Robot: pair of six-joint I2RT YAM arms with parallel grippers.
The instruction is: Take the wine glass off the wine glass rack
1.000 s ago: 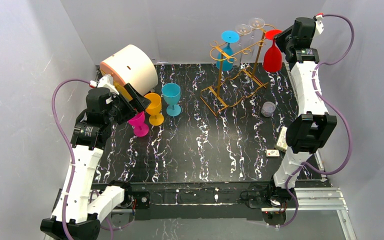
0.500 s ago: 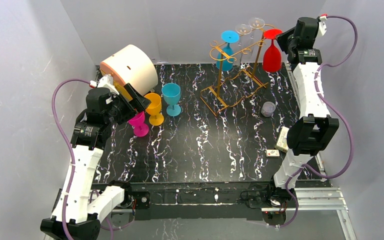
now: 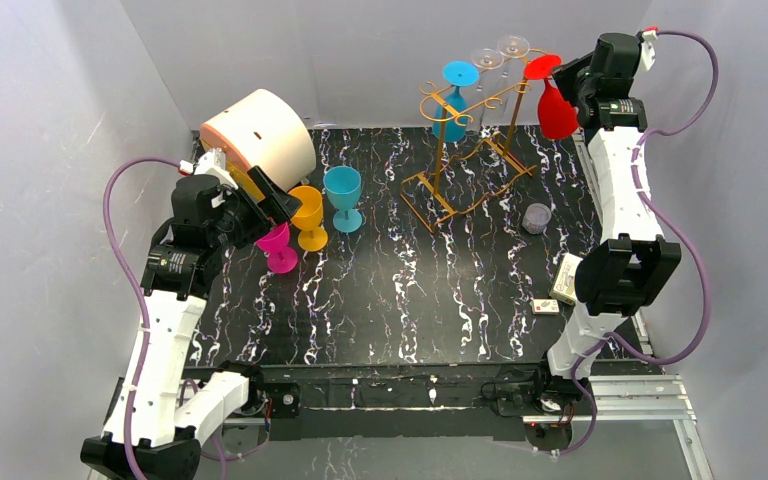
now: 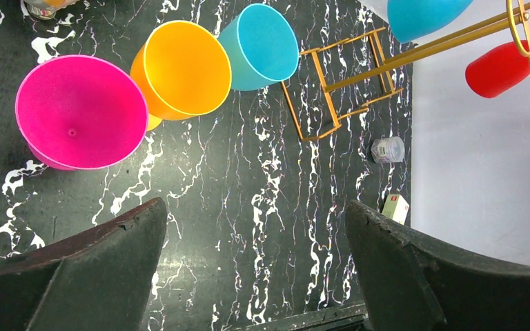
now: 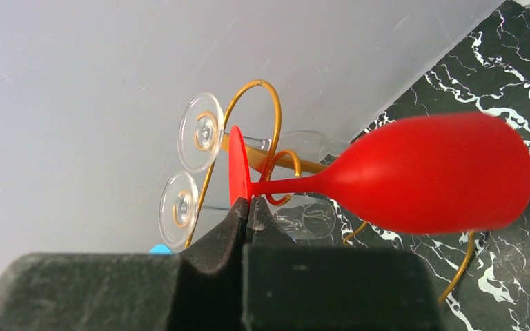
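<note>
Light: bright, even, soft shadows on my bench [image 3: 410, 290].
Blur: I see red wine glass [image 5: 428, 172] edges smearing, right wrist.

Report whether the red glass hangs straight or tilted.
Tilted: the red glass hangs upside down, bowl leaning away from the rack.

Red wine glass [image 3: 557, 110]: opaque, inverted, tilted, foot beside a top loop, bowl leaning toward 3 o'clock.
Gold wine glass rack [image 3: 465, 160]: wire, upright, curled hooks, rectangular base; stands at 1 o'clock on the surface [image 3: 410, 300].
</note>
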